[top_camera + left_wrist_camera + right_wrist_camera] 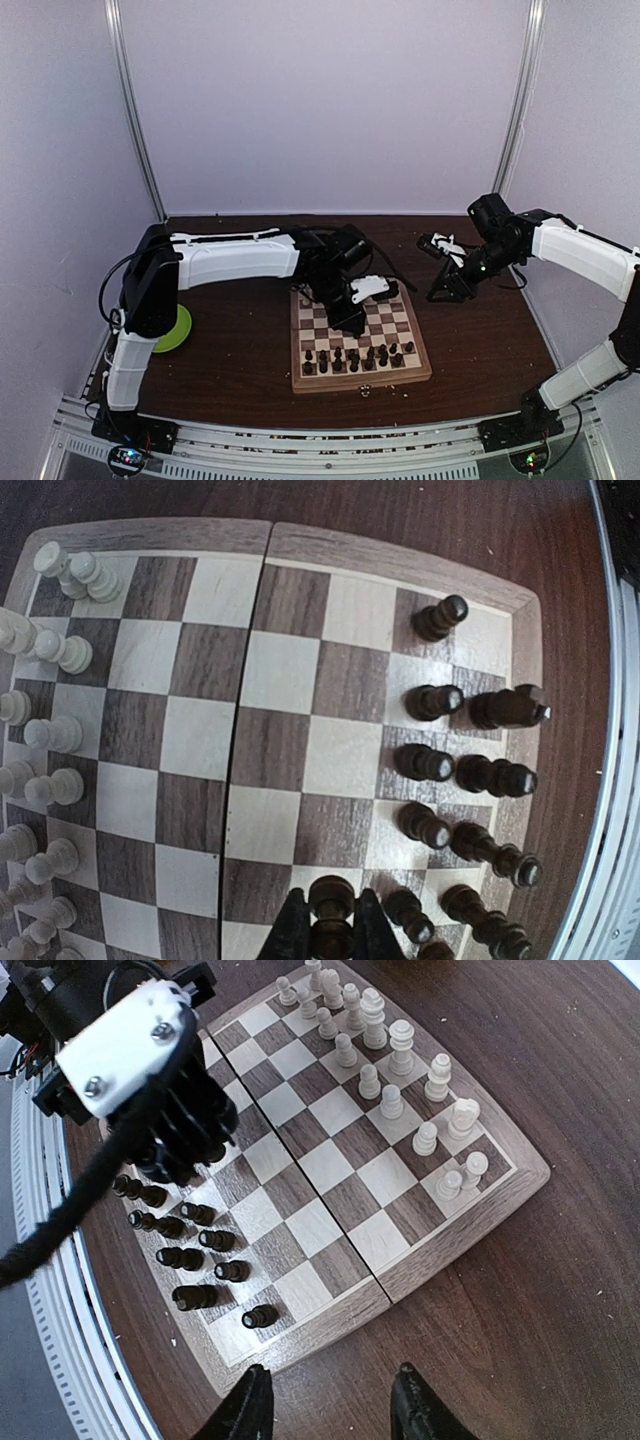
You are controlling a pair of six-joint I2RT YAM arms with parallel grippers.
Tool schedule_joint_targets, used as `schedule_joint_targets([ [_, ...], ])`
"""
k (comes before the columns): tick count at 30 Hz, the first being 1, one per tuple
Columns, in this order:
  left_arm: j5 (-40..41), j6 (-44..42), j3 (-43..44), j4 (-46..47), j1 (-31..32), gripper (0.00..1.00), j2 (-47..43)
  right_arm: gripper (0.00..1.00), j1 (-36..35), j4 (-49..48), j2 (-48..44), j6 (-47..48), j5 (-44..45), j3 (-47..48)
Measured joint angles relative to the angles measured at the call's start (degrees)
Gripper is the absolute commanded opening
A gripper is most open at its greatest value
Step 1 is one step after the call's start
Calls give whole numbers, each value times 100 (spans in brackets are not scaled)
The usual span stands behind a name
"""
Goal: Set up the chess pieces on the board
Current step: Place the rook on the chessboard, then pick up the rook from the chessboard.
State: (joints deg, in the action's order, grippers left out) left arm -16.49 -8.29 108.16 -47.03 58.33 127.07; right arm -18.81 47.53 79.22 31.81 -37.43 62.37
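Dark pawn (331, 892) pinched upright between the two fingers of the left gripper (330, 935), jaws closed tight around it. Hangs over the dark side of the board (150, 535), just inward of the dark pawn row; cannot tell whether its base touches the square.

Other dark pieces (430, 765) standing in two rows along the board's near edge, the side closest to the arm bases. White pieces (400, 1045) standing in two rows along the opposite, far edge.

Board lying flat and unfolded, with a seam across its middle, on the dark brown table (230, 360), roughly central between the two arms.

Left arm reaching in from the left and bending down over the board's near half. Right gripper (330, 1410) about half open, nothing between its fingers. Held above the table just off the board's right side edge, well apart from every piece.

Green plate (175, 330) at the table's left edge, partly hidden behind the left arm, well apart from the board. Small pale crumbs (598, 1293) scattered on the table around the board.
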Motion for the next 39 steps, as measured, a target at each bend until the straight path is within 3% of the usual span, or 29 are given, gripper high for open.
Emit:
schedule_joint_targets([
  [7, 107, 136, 20, 66, -4, 10, 240, 40, 0, 31, 0, 9, 2, 0],
  [13, 129, 179, 46, 63, -4, 34, 260, 40, -2, 46, 0, 39, 2, 0],
  [20, 254, -22, 533, -345, -22, 39, 116, 40, 0, 168, -2, 35, 0, 164],
  [24, 348, -125, 505, -466, -195, 41, -584, 40, -2, 361, -2, 39, -7, 553],
  [28, 977, -120, 87, -260, -800, 49, -1921, 40, -81, 656, 33, 109, 79, 1235],
  [34, 1786, 151, -1340, 997, -2079, 72, -3912, 40, -826, 979, 450, 238, 656, 2079],
  [39, 2046, 566, -2793, 1912, -2509, 75, -4603, 40, -1849, 1233, 1266, 391, 1375, 2645],
])
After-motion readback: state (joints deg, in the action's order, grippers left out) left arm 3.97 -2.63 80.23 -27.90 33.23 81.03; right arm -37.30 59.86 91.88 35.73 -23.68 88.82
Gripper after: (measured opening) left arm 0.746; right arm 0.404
